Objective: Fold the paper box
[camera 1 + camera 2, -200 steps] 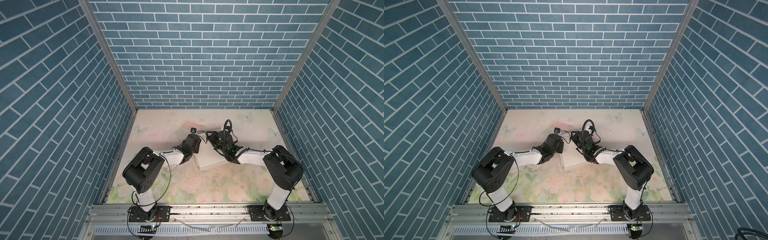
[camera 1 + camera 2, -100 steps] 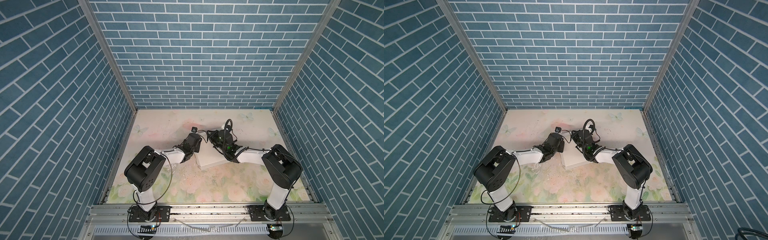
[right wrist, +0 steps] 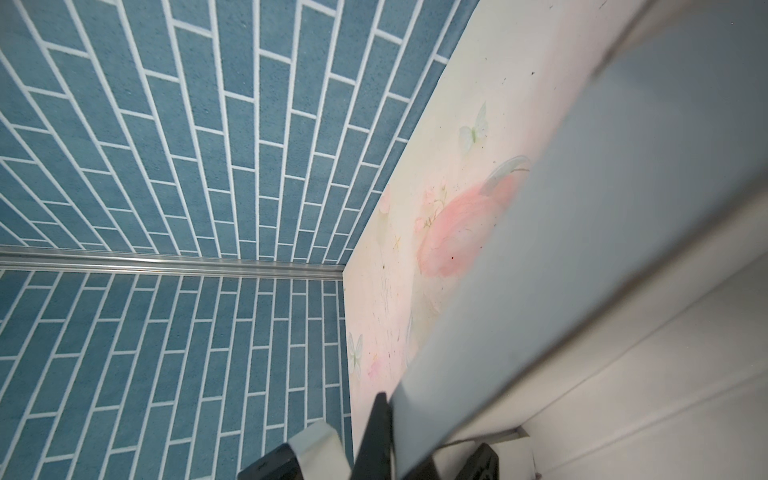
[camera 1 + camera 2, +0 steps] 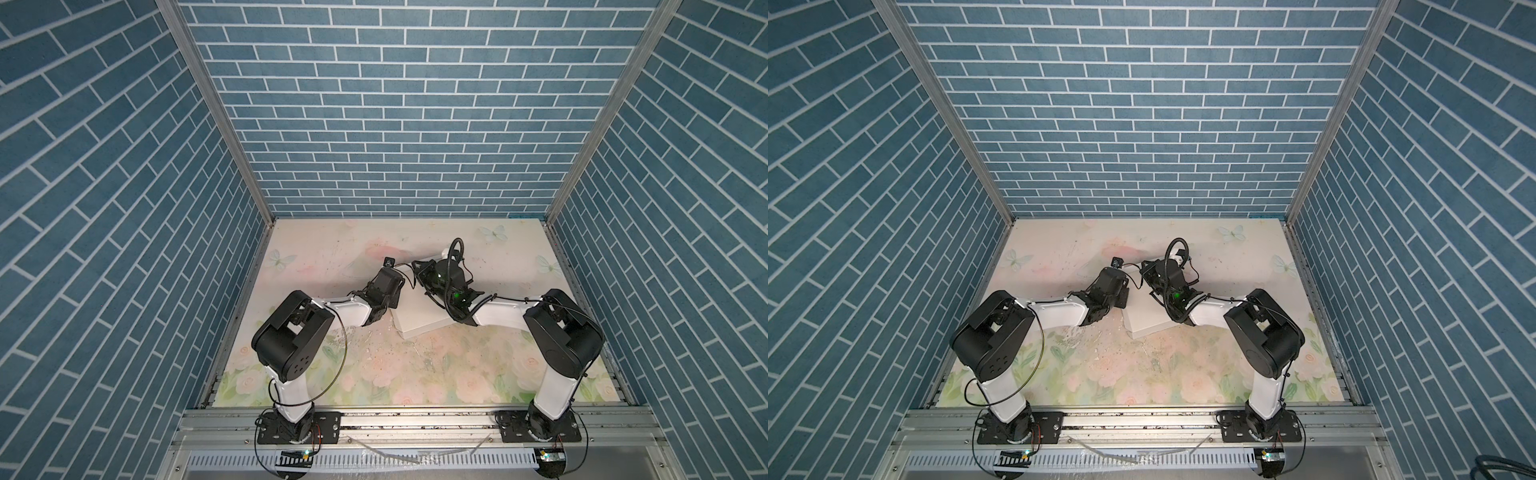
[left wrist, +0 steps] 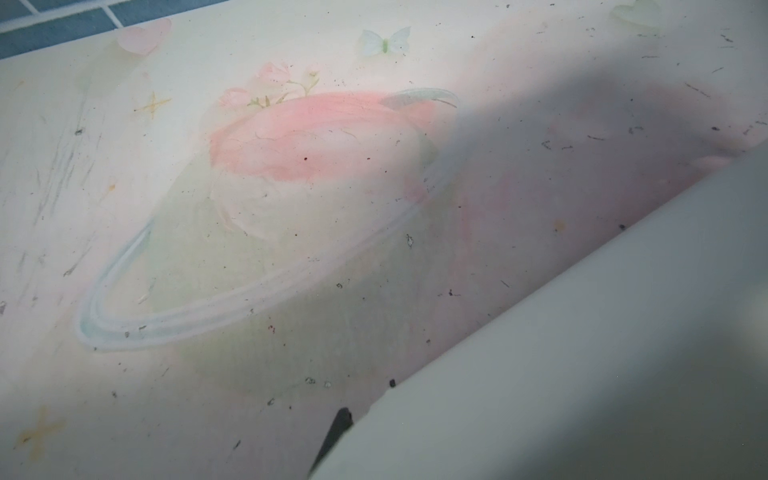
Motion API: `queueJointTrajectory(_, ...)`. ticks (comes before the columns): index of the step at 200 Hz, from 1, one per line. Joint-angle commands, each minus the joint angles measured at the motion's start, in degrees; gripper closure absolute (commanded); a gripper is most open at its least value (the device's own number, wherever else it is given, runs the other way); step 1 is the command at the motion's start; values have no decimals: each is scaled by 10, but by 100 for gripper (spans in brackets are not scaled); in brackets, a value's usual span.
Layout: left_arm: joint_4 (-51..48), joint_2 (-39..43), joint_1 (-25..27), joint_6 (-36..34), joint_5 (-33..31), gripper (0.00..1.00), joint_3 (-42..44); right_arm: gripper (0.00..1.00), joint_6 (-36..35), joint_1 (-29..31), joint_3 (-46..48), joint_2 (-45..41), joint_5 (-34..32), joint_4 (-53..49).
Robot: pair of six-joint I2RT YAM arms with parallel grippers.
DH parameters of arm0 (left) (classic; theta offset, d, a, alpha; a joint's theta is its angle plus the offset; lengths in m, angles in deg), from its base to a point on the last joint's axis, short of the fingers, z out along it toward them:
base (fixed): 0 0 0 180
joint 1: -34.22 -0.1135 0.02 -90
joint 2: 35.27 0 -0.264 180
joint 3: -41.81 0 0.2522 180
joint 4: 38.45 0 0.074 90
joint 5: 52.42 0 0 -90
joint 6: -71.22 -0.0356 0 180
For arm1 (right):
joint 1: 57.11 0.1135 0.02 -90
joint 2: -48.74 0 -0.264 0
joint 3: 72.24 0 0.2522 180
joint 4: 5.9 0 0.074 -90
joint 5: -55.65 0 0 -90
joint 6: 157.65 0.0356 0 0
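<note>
The right end effector point(image 3: 428, 444) is closed on a raised flap point(image 3: 582, 208) of the paper box point(image 4: 419, 320). In the right wrist view, dark fingers point(image 3: 376, 419) sit on either side of the thin grey-looking sheet, which runs up and away from them. Beside the flap, a pale inner wall and fold lines of the box show.

Only one dark finger point(image 5: 337, 428) of the left end effector point(image 4: 397, 277) is visible in the left wrist view. It sits just beside the white edge of the box, so I cannot tell whether the end effector is wide or narrow, or whether it touches the cardboard.

In both top views the two wrists meet over the far part of the box, left arm from the left and right arm from the right, hiding most of it. The near corner stays bare, flat and white, pointing toward the front.

The box lies on the counter point(image 4: 415, 365) about midway between the arms, a little back from the centre. The counter has a faded print of flowers, butterflies and a pink ringed planet point(image 5: 316, 141), with dark specks and scuffs. Blue brick-pattern walls point(image 4: 395, 124) close in three sides, and the arm bases stand on a metal rail point(image 4: 415, 428) along the front.
</note>
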Motion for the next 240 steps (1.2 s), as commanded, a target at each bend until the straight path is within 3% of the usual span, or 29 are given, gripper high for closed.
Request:
queueJointTrajectory(1, -27, 5, -1, 3, -20, 85, 6, 94, -15, 2, -15, 8, -12, -22)
queueJointTrajectory(27, -31, -1, 0, 3, -22, 93, -4, 94, -16, 4, -17, 8, -13, -25)
queueJointTrajectory(105, -49, -6, 0, 5, -24, 100, -26, 93, -18, 8, -23, 5, -17, -34)
queueJointTrajectory(147, -59, 10, 0, 2, -18, 100, -27, 70, -35, 10, -18, -17, -18, -45)
queueJointTrajectory(190, -68, 20, -1, -13, 13, 100, -26, 50, -104, 9, 14, -109, -16, -120)
queueJointTrajectory(240, -57, 15, -1, -29, 67, 100, -27, 43, -218, -1, 25, -231, 13, -287)
